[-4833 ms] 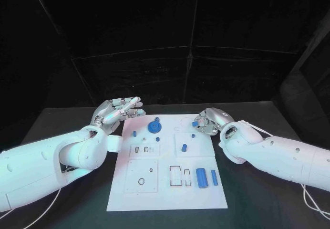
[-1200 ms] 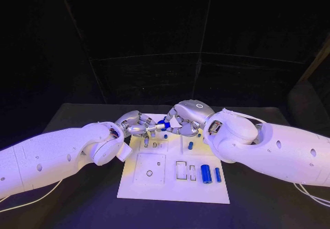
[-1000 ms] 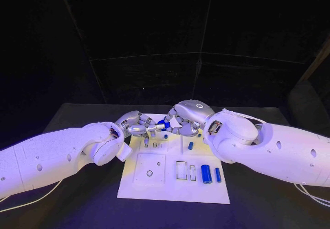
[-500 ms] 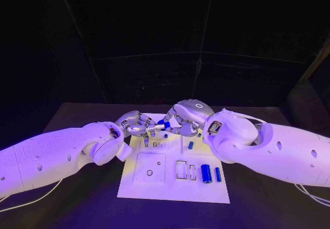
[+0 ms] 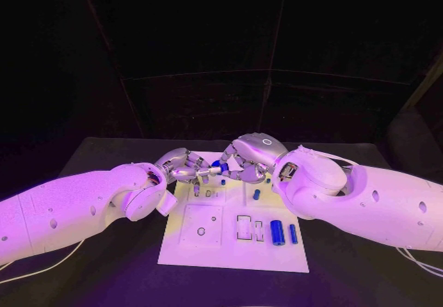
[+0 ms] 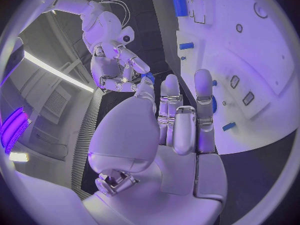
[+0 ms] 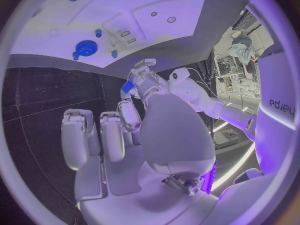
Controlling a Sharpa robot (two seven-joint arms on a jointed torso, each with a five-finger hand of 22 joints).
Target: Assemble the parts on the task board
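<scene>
Over task board (image 5: 231, 256) far end, both hands' fingers (image 5: 198, 171) meet on blue part (image 5: 219, 164).

Left hand (image 6: 164, 135) above task board (image 6: 250, 55)

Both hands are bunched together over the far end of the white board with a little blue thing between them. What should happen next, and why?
Probably settle the handover. The small blue piece sits between the fingertips of the left hand and the right hand, above the task board. I cannot tell which grips it, so one should pinch firmly before the other lets go.
</scene>
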